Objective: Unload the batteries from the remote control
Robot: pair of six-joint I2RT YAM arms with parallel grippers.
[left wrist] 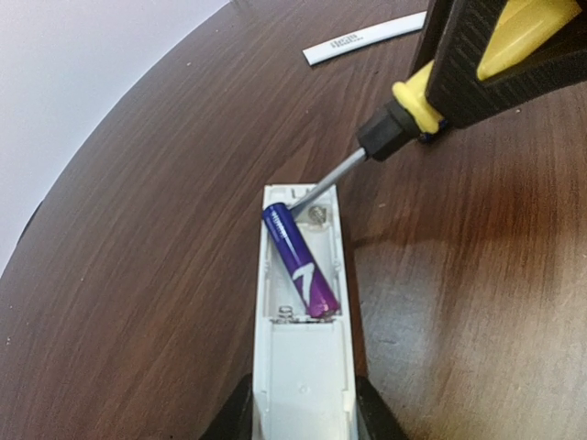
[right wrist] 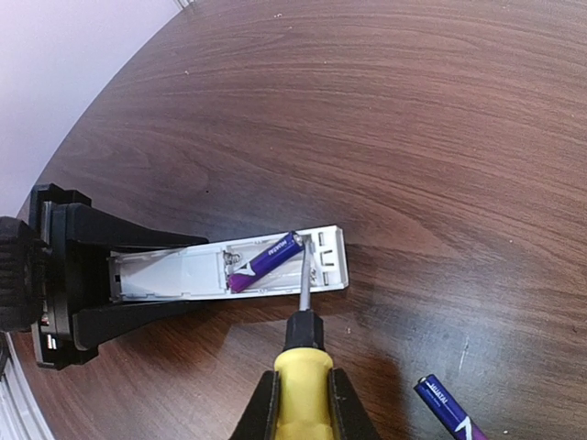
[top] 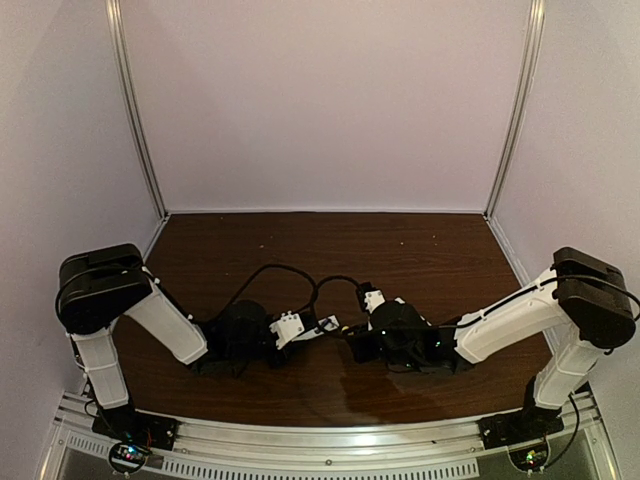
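Left gripper (left wrist: 303,408) clamps slim white remote control (left wrist: 303,367); right gripper (right wrist: 303,403) clamps yellow-handled screwdriver (right wrist: 301,332), tip at tilted purple-blue cylindrical battery (left wrist: 301,261). Second battery (right wrist: 449,408) and flat white cover strip (left wrist: 367,38) lie loose aside.

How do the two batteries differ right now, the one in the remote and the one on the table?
The seated battery lies crooked in the remote, with the screwdriver tip at one end; the loose battery lies on the table, untouched. The seated battery shows whole; the loose battery is cut off by the frame edge. Both are purple-blue.
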